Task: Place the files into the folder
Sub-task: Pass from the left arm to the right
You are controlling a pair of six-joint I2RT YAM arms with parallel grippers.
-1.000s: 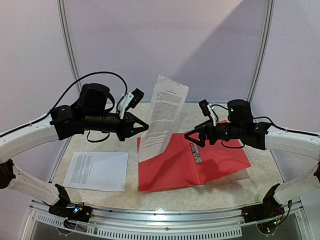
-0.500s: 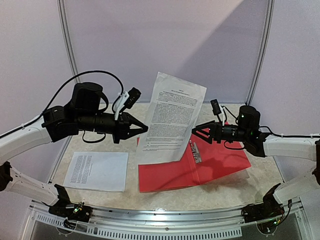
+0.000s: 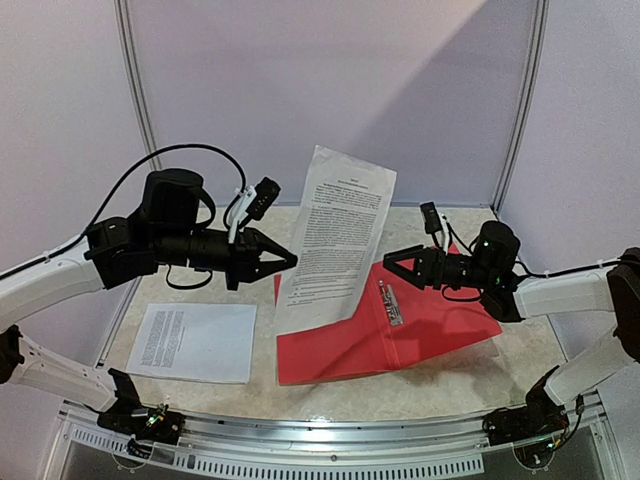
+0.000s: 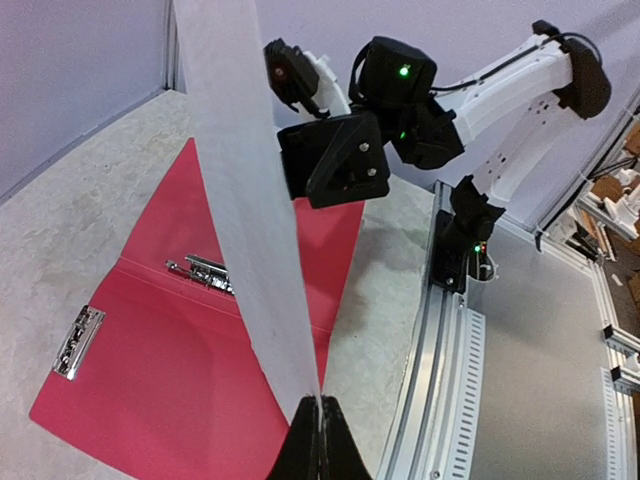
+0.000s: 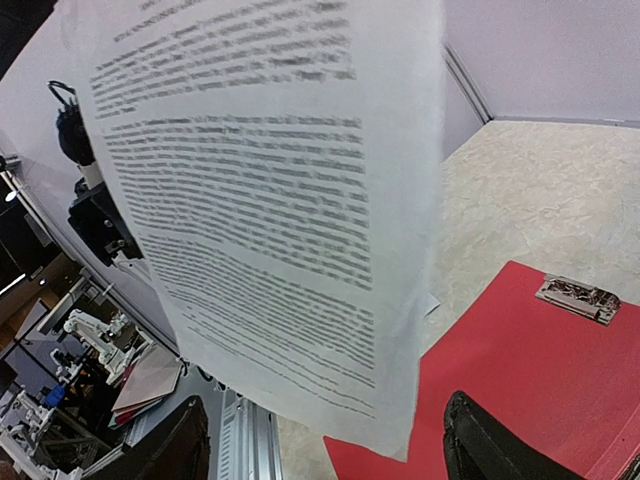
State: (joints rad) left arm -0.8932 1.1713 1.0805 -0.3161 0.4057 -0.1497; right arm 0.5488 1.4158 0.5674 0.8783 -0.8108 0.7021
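The printed sheet [image 3: 335, 240] hangs upright above the open red folder [image 3: 440, 325], its left edge pinched in my closed left gripper [image 3: 292, 260]. My right gripper [image 3: 392, 264], also over the folder, gapes empty. If it closes askew, the limp paper could crumple or tear.

Robotics lab, one test cell among others

A left arm [image 3: 50, 280] and a right arm [image 3: 570, 292], both white and black, are fixed at an aluminium rail [image 3: 330, 440] along the near edge of a stone-patterned bench [image 3: 430, 385]. Plain pale wall panels [image 3: 330, 80] set in metal posts [image 3: 138, 90] close it in. Beyond the bench, the left wrist view shows more aluminium framing [image 4: 612, 330] and what look like cardboard boxes [image 4: 612, 190]. The right wrist view shows blurred equipment stands [image 5: 80, 340].
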